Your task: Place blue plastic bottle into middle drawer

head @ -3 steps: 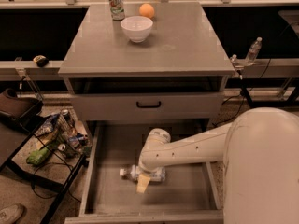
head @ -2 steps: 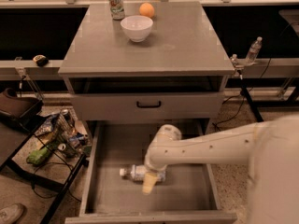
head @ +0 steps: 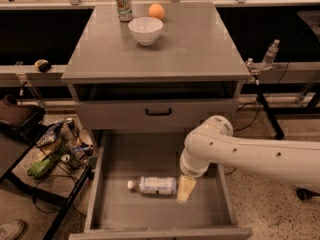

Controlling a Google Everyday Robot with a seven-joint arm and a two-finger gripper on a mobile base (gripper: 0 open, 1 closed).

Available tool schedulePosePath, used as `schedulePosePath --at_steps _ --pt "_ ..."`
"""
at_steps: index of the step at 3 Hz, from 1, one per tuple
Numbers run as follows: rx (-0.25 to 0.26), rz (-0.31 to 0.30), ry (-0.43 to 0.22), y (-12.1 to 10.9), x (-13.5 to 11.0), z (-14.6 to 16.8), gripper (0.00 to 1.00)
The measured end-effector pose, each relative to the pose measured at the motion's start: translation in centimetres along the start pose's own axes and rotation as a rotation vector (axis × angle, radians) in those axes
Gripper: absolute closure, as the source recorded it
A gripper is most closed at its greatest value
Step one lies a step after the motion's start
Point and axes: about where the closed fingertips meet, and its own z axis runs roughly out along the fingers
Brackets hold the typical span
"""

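One gripper (head: pixel 186 189), a pale cream piece at the end of the white arm (head: pixel 250 156), hangs low inside the middle drawer (head: pixel 125 206), right of centre. Whether it is spread or pressed together cannot be told from this angle, and it is not plainly holding anything.

Just to its left lies the blue plastic bottle (head: pixel 156 185), flat on its side on the drawer floor. Its white cap points left and its base end sits right beside the gripper; whether the two touch cannot be told. The drawer is pulled well out from the cabinet, with low grey walls around the bottle.

The arm reaches in from the right edge of the view and bends down over the drawer's right wall. Above the open drawer is a shallower drawer front (head: pixel 120 116) with a black handle (head: pixel 158 112).

On the grey cabinet top (head: pixel 195 49) stand a white bowl (head: pixel 145 30), an orange (head: pixel 156 11) behind it and a green-and-white can (head: pixel 124 4) at the back left. A small clear bottle (head: pixel 270 54) stands well off to the right, and a cluttered cart (head: pixel 60 146) sits to the left of the cabinet.
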Motion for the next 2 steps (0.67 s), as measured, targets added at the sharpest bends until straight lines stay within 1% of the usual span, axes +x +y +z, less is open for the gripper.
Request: schedulePosePath --at_steps 1,2 --pt "-0.026 0.1 0.046 -0.8 6.1 -10.8 0.0" --pt "-0.015 0.2 0.099 -0.2 8.8 -18.8 0.0"
